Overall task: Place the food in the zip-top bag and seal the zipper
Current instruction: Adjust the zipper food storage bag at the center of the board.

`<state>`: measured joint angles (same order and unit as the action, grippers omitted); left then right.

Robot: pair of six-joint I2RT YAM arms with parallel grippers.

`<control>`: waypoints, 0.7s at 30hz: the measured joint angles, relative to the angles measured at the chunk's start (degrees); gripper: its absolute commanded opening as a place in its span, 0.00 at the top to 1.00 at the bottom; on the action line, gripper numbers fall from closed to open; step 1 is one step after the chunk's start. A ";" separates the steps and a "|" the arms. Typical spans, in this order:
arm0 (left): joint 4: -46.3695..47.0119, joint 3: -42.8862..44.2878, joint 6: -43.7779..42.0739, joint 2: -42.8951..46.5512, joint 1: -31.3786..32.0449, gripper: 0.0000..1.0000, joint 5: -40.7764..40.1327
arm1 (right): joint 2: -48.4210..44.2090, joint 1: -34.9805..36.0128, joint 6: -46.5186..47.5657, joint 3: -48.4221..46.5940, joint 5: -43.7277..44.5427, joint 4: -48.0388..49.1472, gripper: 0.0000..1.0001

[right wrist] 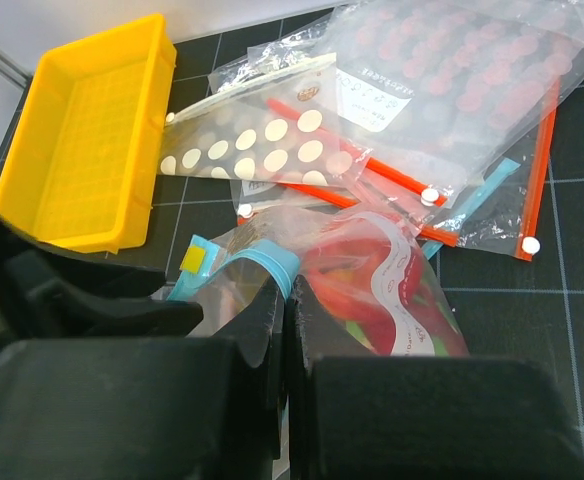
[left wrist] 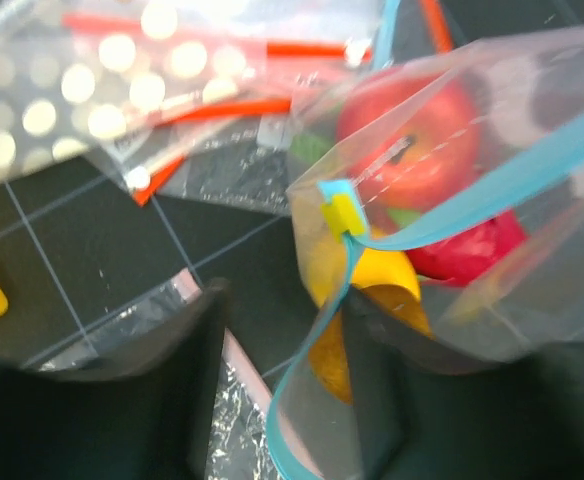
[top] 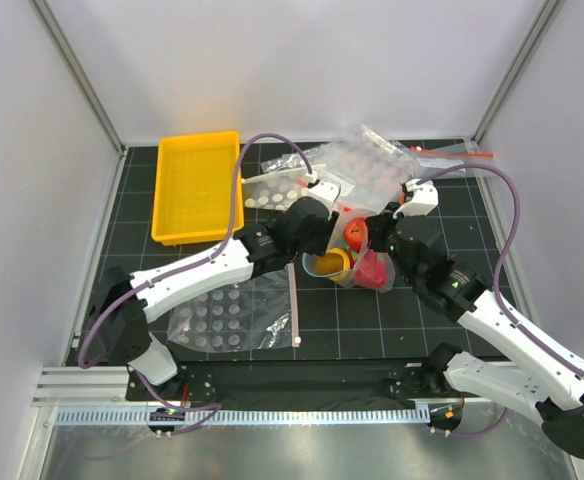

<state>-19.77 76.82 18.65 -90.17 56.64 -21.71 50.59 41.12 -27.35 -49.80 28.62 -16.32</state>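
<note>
The clear zip-top bag (top: 360,262) lies mid-table between both grippers, mouth open. Inside show a red apple (left wrist: 412,140), a yellow lemon (left wrist: 377,280) and a pink-red fruit (left wrist: 472,250); the kiwi I cannot make out. The light-blue zipper (left wrist: 452,215) with a yellow tab runs across the mouth. My left gripper (left wrist: 284,320) is open, with one loop of the zipper strip between its fingers. My right gripper (right wrist: 287,295) is shut on the zipper strip (right wrist: 272,262) at the bag's mouth. In the top view the left gripper (top: 310,228) is at the bag's left, the right gripper (top: 384,238) at its right.
A yellow bin (top: 197,185) stands at the back left. A white-dotted bag (top: 227,312) with a pale pink strip lies at the front left. Several other bags with red-orange strips (top: 372,165) are piled behind the clear bag.
</note>
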 measured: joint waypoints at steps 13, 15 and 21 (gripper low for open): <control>-2.93 -1.42 0.90 1.84 -4.15 1.00 5.05 | 3.58 1.25 2.32 -0.09 -10.27 2.82 0.99; -2.80 -2.47 0.92 4.66 -4.46 1.00 5.31 | 4.63 3.04 2.84 -0.33 -12.20 3.52 0.93; -2.49 -3.78 1.07 11.37 -5.20 1.00 5.79 | 8.68 11.89 6.03 -2.84 -16.41 5.33 0.50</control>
<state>-22.26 73.03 19.73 -78.81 51.44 -15.92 59.27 53.01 -21.32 -52.64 12.21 -10.98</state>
